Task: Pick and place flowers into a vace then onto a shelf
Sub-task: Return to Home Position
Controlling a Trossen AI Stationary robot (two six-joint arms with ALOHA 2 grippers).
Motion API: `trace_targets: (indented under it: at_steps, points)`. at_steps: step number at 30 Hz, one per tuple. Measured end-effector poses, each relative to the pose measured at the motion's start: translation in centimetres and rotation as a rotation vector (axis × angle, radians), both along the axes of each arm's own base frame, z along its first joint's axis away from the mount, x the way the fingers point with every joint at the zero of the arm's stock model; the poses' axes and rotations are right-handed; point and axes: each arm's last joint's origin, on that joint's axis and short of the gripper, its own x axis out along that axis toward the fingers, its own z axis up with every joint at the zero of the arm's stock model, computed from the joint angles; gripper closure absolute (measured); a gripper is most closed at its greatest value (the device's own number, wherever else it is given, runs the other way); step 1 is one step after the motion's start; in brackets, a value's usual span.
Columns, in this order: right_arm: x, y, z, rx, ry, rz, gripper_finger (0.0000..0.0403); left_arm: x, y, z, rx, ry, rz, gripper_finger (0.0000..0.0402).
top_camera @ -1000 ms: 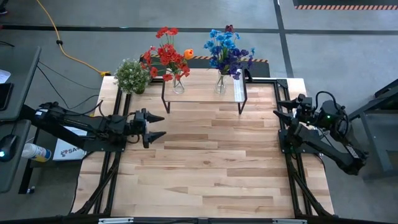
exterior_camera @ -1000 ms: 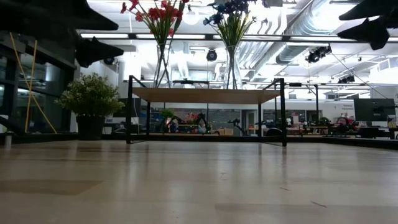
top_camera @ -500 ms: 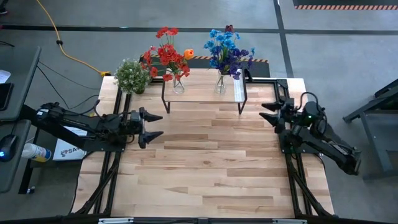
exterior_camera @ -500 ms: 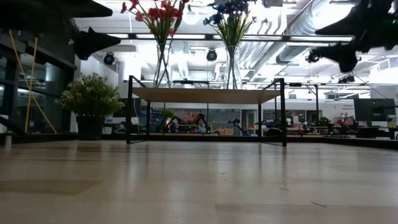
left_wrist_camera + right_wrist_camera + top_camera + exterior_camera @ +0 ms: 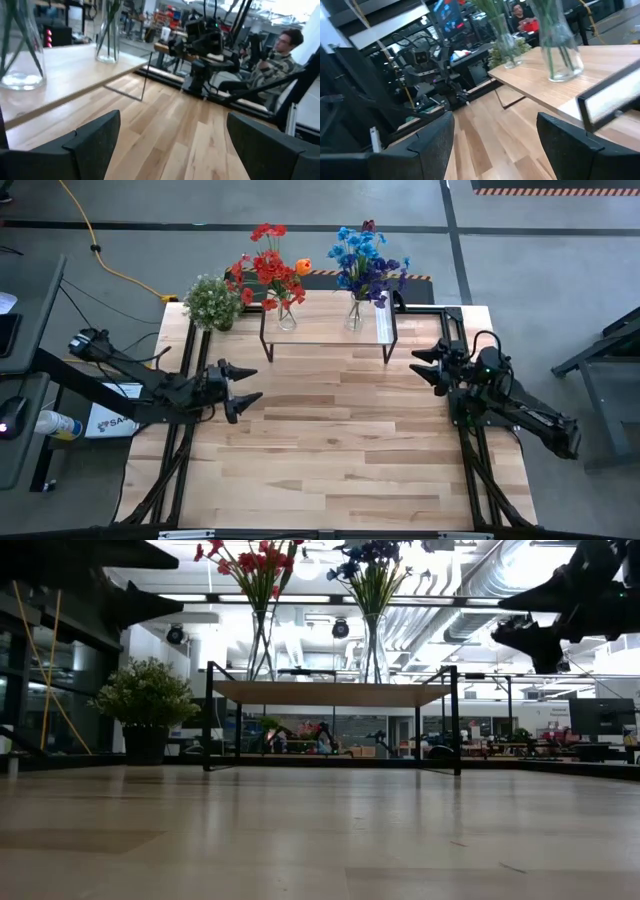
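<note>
Two clear glass vases stand on the shelf [image 5: 325, 338] at the table's far side. The left vase [image 5: 287, 317] holds the red flowers [image 5: 265, 270] and the orange tulip [image 5: 303, 267]. The right vase [image 5: 355, 315] holds the blue and purple flowers [image 5: 365, 258]. In the low view the shelf [image 5: 330, 692] carries both vases. My left gripper [image 5: 243, 384] is open, above the table's left side, pointing right. My right gripper [image 5: 428, 364] is open, above the table's right side, pointing left, just right of the shelf. Neither touches anything.
A bushy green-white potted plant [image 5: 212, 302] stands at the table's far left corner, left of the shelf. The wooden tabletop [image 5: 330, 450] stretches from the shelf to the near edge. A seated person [image 5: 275, 60] shows beyond the table in the left wrist view.
My right gripper has moved toward the table's left, in over the right edge toward the shelf's right end, and has come lower. My left gripper has hardly moved and stays open. The flowers, vases and shelf have kept still.
</note>
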Motion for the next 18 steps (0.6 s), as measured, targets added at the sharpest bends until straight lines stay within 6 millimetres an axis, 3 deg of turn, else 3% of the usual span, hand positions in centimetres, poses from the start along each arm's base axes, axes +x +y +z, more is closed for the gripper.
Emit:
trace_targets:
  at_steps: [10, 18]
  points:
    - [0.4, 0.7, 0.2, 0.014, -0.027, 0.017, 0.0132, 0.0, -1.2, 0.2, 0.049, -0.009, 0.018, 0.0005]
    - [0.6, 1.2, 0.2, 0.021, -0.025, 0.066, 0.0131, -0.1, 0.4, 0.1, 0.07, -0.055, -0.075, 0.0005]
